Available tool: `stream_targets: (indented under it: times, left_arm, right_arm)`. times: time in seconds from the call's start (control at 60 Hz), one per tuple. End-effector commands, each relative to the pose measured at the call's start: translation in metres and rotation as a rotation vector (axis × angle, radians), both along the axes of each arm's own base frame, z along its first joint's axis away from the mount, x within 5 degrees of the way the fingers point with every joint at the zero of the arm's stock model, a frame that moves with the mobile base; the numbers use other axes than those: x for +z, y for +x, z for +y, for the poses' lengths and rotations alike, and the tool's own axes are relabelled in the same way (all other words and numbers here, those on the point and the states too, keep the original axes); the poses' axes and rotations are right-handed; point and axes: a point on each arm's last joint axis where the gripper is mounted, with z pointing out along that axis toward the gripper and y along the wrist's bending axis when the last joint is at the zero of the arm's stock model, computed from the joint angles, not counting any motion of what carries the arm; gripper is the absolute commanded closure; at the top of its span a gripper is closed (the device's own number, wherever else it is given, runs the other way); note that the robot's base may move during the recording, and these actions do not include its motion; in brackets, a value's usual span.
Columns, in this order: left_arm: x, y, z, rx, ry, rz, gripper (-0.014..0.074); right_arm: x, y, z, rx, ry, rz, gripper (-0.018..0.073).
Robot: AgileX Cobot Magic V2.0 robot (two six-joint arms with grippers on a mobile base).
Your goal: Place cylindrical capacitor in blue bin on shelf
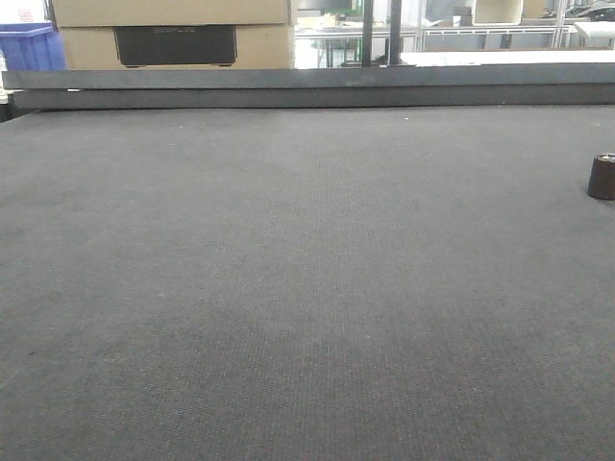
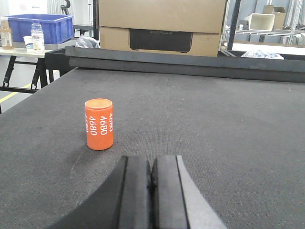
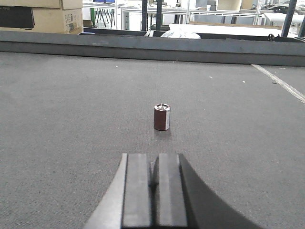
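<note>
The cylindrical capacitor (image 3: 162, 117), a squat dark brown cylinder with a shiny top, stands upright on the grey mat straight ahead of my right gripper (image 3: 153, 164), which is shut and empty a short way behind it. The capacitor also shows at the right edge of the front view (image 1: 602, 177). My left gripper (image 2: 152, 167) is shut and empty, low over the mat. The steel shelf is in the background. A blue bin (image 2: 40, 27) stands on a side table at the far left, and also shows in the front view (image 1: 29, 46).
An orange cylinder marked 4680 (image 2: 99, 123) stands upright ahead and left of my left gripper. A raised dark rail (image 1: 307, 84) runs along the mat's far edge. A cardboard box (image 2: 162, 26) sits behind it. Bottles (image 2: 37, 36) stand by the blue bin.
</note>
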Motion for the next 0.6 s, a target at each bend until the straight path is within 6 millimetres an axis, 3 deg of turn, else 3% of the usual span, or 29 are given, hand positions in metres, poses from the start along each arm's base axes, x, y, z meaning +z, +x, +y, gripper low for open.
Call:
stream_targets:
  times: [0.0, 0.383, 0.583]
  left_arm:
    - [0.003, -0.001, 0.000, 0.003, -0.002, -0.027, 0.0707]
    - [0.004, -0.001, 0.000, 0.003, -0.003, -0.037, 0.0707]
    - [0.014, -0.002, 0.001, 0.008, -0.013, -0.151, 0.0707]
  right_arm:
    - [0.002, 0.000, 0.000, -0.001, 0.006, -0.021, 0.0722]
    - [0.002, 0.000, 0.000, -0.001, 0.006, -0.021, 0.0722]
    - [0.002, 0.000, 0.000, -0.001, 0.006, -0.027, 0.0722]
